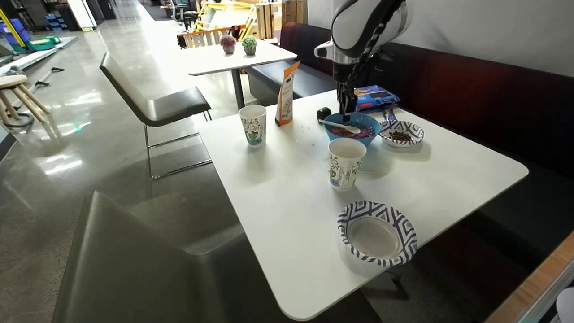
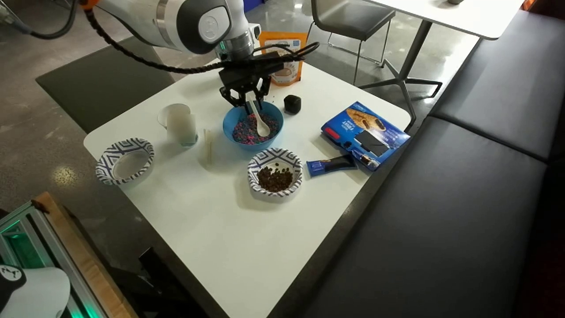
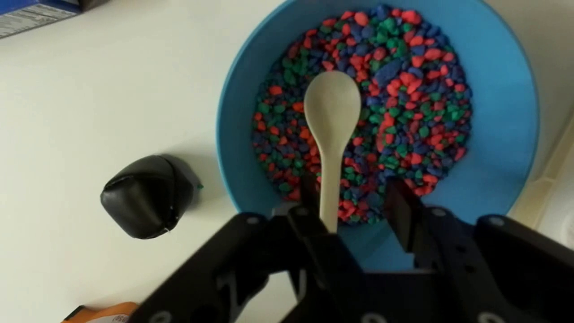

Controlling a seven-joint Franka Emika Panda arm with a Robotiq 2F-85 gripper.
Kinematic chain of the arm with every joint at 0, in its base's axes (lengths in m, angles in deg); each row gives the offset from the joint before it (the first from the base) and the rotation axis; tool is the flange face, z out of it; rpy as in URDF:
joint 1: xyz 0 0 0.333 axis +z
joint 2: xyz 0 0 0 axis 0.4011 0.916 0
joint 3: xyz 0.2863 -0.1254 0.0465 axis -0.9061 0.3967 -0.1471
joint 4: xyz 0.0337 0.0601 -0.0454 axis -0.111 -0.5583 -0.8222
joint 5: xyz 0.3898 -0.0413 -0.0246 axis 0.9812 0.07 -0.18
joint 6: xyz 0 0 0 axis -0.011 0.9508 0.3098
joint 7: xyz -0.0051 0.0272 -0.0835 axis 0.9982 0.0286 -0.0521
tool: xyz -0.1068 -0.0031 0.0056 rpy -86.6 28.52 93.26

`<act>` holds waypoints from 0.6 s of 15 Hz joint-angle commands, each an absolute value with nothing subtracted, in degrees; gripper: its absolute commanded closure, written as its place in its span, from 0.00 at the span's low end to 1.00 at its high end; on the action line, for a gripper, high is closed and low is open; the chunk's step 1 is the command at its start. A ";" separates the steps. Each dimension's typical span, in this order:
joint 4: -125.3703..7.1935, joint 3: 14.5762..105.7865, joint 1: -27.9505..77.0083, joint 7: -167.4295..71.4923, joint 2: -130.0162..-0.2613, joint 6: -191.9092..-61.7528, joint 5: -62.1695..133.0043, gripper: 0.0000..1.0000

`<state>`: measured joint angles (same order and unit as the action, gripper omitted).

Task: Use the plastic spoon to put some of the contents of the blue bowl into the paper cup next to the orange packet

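Tabletop [image 3: 98,107], wrist view: spoon [image 3: 332,148] partly hidden

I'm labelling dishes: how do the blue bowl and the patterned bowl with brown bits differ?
The blue bowl is plain blue; the patterned bowl is white with blue patterning. The blue bowl holds multicoloured bits, with the plastic spoon over them; the patterned bowl holds only brown bits. Both are round and upright.
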<state>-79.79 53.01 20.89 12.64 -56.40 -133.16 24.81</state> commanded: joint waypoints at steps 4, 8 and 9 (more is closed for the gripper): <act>-81.72 50.96 20.44 12.90 -64.63 -119.97 30.39 0.02; -83.37 50.93 21.10 7.30 -70.90 -114.21 37.19 0.00; -84.18 51.00 21.07 5.68 -72.43 -114.79 39.45 0.00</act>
<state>-80.15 51.15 21.04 9.83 -66.86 -115.37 33.87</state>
